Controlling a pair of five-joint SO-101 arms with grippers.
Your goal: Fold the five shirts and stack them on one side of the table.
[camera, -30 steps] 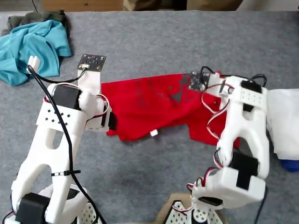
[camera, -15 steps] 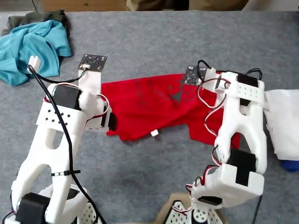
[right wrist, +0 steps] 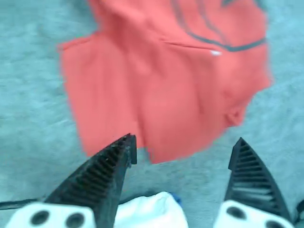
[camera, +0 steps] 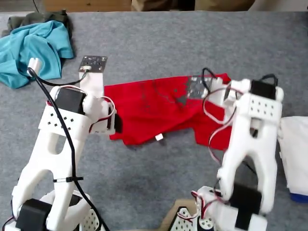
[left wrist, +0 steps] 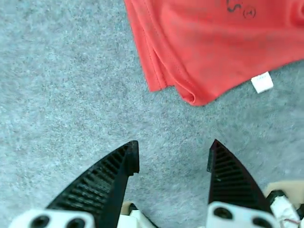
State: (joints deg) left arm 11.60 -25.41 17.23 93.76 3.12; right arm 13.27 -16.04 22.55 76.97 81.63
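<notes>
Progress roughly at midpoint, judging by layout. Sighting red shirt (camera: 163,108) lying flat mid-worktop (camera: 159,43), appearing folded lengthwise into a band but with one end spreading wider than the other, a small white tag (camera: 158,137) poking out at the near hem; reading this as a fold under way, not finished. Left gripper (left wrist: 173,152) hovering above bare grey surface just beside one end of the shirt, jaws released, gripping nothing. Right gripper (right wrist: 185,142) hanging over the shirt's opposite end, jaws likewise spread wide, carrying nothing. Noting white shirt (camera: 294,144) lying neat at the right edge of the worktop, blue cloth (camera: 298,196) peeking out beneath it; likely the stack beginning, two pieces counting as done, though unable to confirm fold quality. Noting teal shirt (camera: 33,48) bunched at the far-left corner, resting against a dark olive garment (camera: 43,18), both crumpled and unfolded. Remaining, by this reckoning: finishing the red shirt, carrying it over to the stack, then folding and stacking the teal and olive pieces.
</notes>
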